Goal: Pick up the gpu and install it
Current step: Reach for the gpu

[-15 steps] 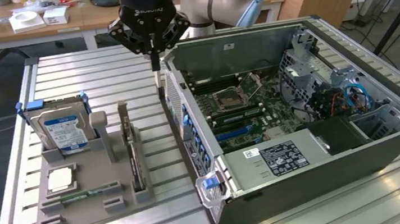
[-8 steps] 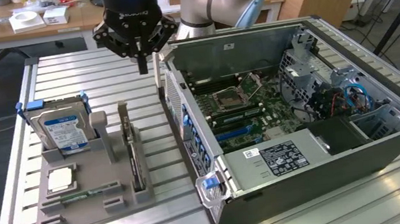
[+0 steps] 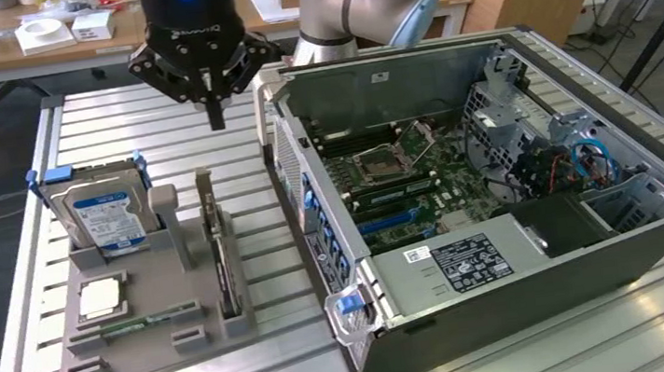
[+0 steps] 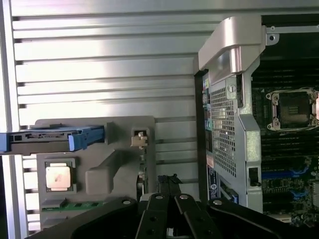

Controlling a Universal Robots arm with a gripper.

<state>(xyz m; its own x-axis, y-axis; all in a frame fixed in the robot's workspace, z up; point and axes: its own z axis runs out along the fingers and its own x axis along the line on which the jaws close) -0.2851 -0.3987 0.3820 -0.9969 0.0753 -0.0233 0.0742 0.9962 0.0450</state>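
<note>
The end effector (image 3: pixel 216 117) hangs above the slatted metal counter (image 3: pixel 113 136), beyond the far end of the gray holder (image 3: pixel 139 358) and well above it. Its two fingers are drawn together into one narrow dark tip with nothing between them. The gpu (image 3: pixel 223 255) stands on its edge in a slot along the side of the gray holder nearest the open computer case (image 3: pixel 547 312), untouched and well apart from the end effector. In the same holder, a hard drive (image 3: pixel 104 217) with a blue-and-white label stands upright at the far end, on the side away from the case. A square processor chip (image 3: pixel 103 296) lies flat near the holder's middle, and a narrow green memory stick (image 3: pixel 153 317) lies toward its near end. The computer case lies just beside the holder, its green board exposed.
</note>
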